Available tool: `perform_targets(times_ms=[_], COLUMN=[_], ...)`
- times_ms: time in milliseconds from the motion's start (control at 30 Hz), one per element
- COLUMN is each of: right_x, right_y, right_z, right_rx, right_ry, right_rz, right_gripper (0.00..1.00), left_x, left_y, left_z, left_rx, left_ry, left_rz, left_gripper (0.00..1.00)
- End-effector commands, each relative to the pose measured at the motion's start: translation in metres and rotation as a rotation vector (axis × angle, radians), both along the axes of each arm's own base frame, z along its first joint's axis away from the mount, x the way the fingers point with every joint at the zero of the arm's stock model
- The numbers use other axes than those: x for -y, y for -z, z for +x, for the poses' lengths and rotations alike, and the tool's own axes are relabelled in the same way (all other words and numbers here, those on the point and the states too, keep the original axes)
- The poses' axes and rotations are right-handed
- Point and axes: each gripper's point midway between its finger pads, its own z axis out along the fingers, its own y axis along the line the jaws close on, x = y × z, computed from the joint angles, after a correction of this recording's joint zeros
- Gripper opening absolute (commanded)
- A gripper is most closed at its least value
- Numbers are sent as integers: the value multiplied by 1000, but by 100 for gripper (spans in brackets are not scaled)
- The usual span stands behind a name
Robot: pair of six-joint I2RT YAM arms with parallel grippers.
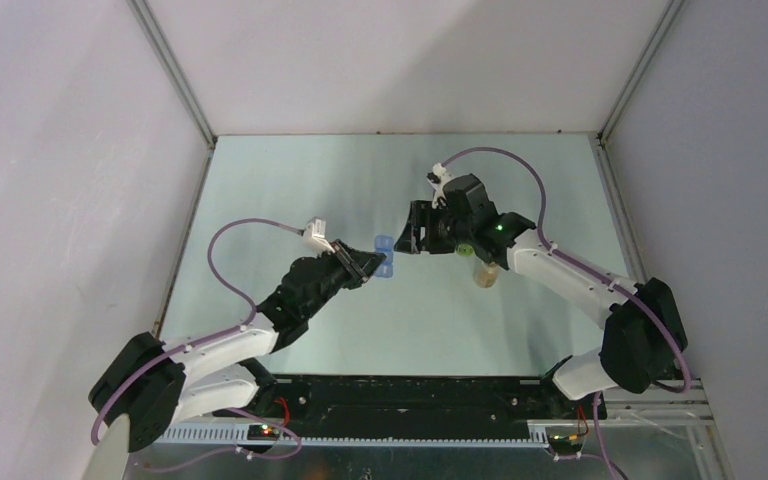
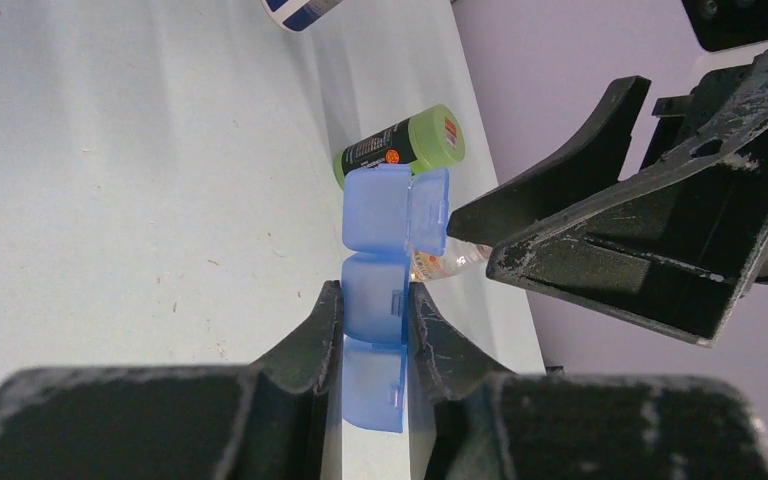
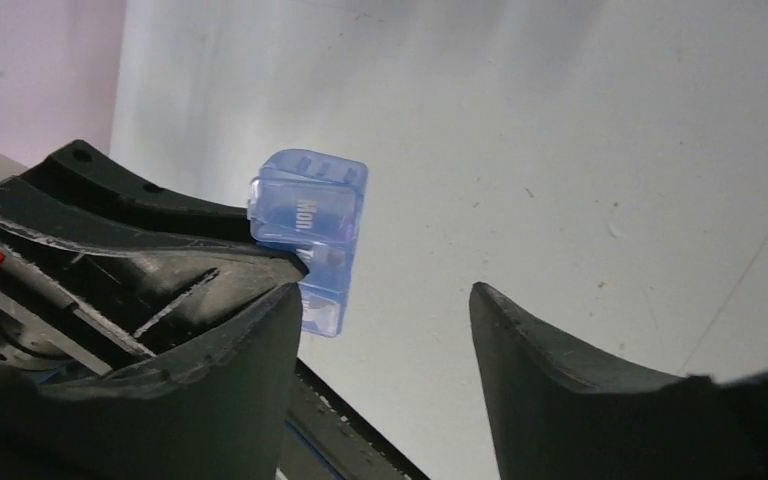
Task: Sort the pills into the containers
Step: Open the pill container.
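Pill box (image 1: 384, 256): 1, clear blue, pinched edge-on in the left gripper (image 1: 365, 265) and held out over the middle of the table (image 1: 310, 180). The left wrist view shows 3 of its sections in a row, and the lid on the far one stands partly open. The right wrist view reads "Mon." on that end.

Counted from big to small:
- 3 pale wall panels (image 1: 380, 60) joined by metal struts
- 1 table
- 2 arms
- 2 grippers
- 2 bottles in the overhead view
- 1 pill box

The left gripper's fingers are clamped tight on the box's flat sides (image 2: 385, 300). The right gripper (image 1: 415, 232) faces it from just beyond, fingers well apart and holding nothing (1 fingertip sits just beside the open lid; I cannot tell whether it touches).

A black bottle with a green lid (image 2: 400, 148) stands upright past the box. A clear bottle (image 1: 484, 274) stands under the right arm, mostly hidden behind the box in the left wrist view. A white and blue container (image 2: 300, 10) is cut off at that view's top edge.

The table is a pale mint sheet with faint scuffs, walled on its left, far and right edges. The far half and the left side are bare, with open room there. Both bottles crowd close under the right forearm.
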Motion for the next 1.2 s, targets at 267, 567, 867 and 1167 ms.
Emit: perform_targets(times_ms=[267,567,867,1167], right_x=[-25,-26,-17,15], right_y=[-27,-16,-2,-11], right_z=[7,25,28,27], right_rx=[159,167,144,137], right_ry=[17,95,125,230], right_rz=[23,-44,-109,-158], right_gripper=[90,88,82,51], left_x=[5,11,10,6], left_y=[-22,-23,-25,-27], left_z=[6,5,7,8], left_rx=[55,55,60,65], left_ry=[10,37,28,11], left_rz=[-21,-38,-35,-32], left_gripper=[0,0,0,0])
